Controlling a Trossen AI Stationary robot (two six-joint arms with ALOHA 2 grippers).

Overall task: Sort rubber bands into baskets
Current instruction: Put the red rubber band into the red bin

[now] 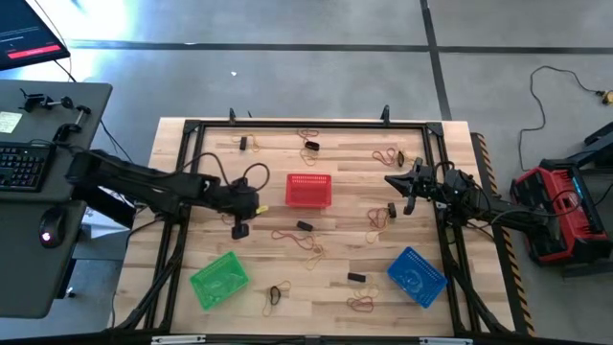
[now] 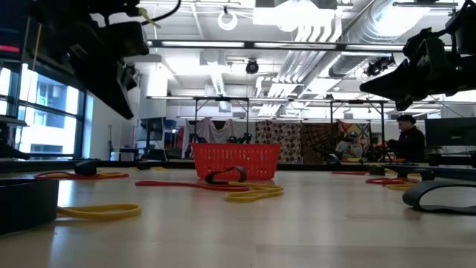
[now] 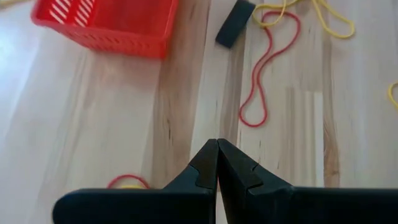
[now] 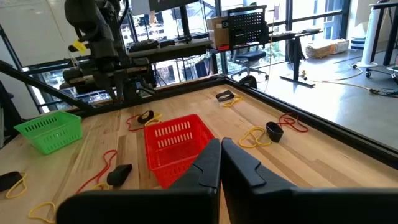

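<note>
from above, the red basket (image 1: 308,190) is seen at the middle of the wooden tabletop (image 1: 287,278); the left tool (image 1: 255,204) is held clenched and empty just left of it, the right tool (image 1: 397,179) clenched and empty well to its right; the green basket (image 1: 219,280) lies nearer the front left of it, the blue basket (image 1: 416,275) nearer the front right; rubber bands (image 1: 308,241) are scattered around it; at tabletop level, the red basket (image 2: 236,161) is seen behind a black band (image 2: 225,176) and a yellow band (image 2: 255,193); in the left wrist view, the shut fingers (image 3: 205,168) are seen short of the red basket (image 3: 107,23), beside a red band (image 3: 264,68); in the right wrist view, the closed fingers (image 4: 239,163) are pointed at the red basket (image 4: 174,144), the green basket (image 4: 48,131) beyond it.
</note>
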